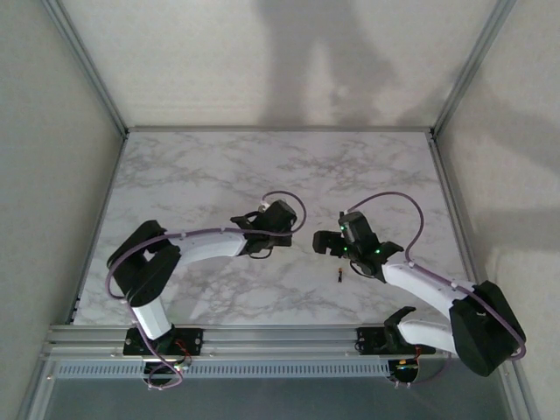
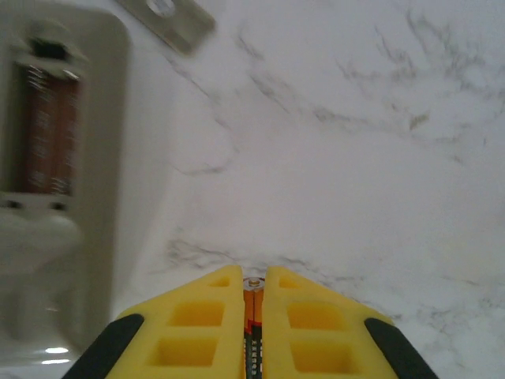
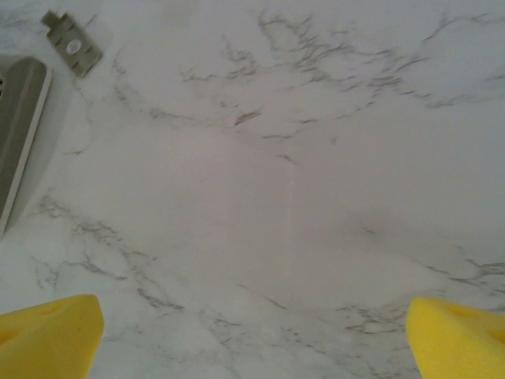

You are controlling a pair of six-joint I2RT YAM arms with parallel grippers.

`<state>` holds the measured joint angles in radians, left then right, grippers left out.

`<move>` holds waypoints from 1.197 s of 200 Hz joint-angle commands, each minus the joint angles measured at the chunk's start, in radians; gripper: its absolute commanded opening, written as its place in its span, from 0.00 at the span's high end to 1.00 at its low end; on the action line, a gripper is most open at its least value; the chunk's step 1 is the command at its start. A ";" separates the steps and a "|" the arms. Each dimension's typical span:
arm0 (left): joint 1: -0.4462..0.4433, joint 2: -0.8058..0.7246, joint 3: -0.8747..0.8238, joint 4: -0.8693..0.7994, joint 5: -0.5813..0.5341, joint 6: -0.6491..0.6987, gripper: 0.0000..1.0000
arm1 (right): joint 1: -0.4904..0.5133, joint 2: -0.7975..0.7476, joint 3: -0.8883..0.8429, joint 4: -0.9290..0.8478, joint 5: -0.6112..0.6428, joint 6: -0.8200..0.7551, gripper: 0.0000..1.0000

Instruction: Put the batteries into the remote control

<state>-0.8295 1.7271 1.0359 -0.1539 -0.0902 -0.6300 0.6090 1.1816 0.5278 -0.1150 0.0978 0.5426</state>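
Jaws on the left gripper (image 2: 252,278) are closing narrow on a battery (image 2: 252,320). I am seeing it gripped between the yellow fingers (image 2: 201,324), its copper-orange tip pointing away from the wrist camera. Whether the cell is touching the table (image 2: 355,158) I cannot tell.

I am finding the remote control (image 2: 110,197) lying flat on the marble-patterned table, back side up, to the left of the held battery and apart from it. Its compartment (image 2: 47,134) is showing reddish-brown batteries inside (blurred, so I am recording no further detail). A small grey plate (image 2: 166,17) with a round hole is lying just beyond the remote's far end.

Jaws on the right gripper (image 3: 252,339) are standing wide, the two yellow fingertips (image 3: 47,335) sitting at opposite lower corners of the wrist view, with bare table between them and nothing held.

From above, I am noting another battery (image 1: 339,276) lying on the table, right of centre and towards the near edge. It is just on the near side of the right gripper and is not touching it. Both grippers are hanging over the middle of the table, near each other but apart.
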 commanded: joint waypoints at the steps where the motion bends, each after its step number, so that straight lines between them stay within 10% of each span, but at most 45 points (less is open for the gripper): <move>1: 0.058 -0.073 -0.038 0.064 -0.016 0.073 0.91 | 0.025 0.055 0.056 0.050 -0.045 -0.014 0.01; 88: 0.234 -0.102 -0.073 0.157 0.105 0.170 0.90 | 0.087 0.298 0.226 0.104 -0.103 0.023 0.09; 239: 0.035 0.226 0.104 0.095 0.052 0.003 0.89 | 0.012 0.173 0.192 -0.078 0.076 0.083 0.10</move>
<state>-0.7811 1.9182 1.1023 -0.0147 0.0139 -0.5816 0.6235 1.3800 0.7368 -0.1539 0.1429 0.6037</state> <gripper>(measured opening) 0.117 0.903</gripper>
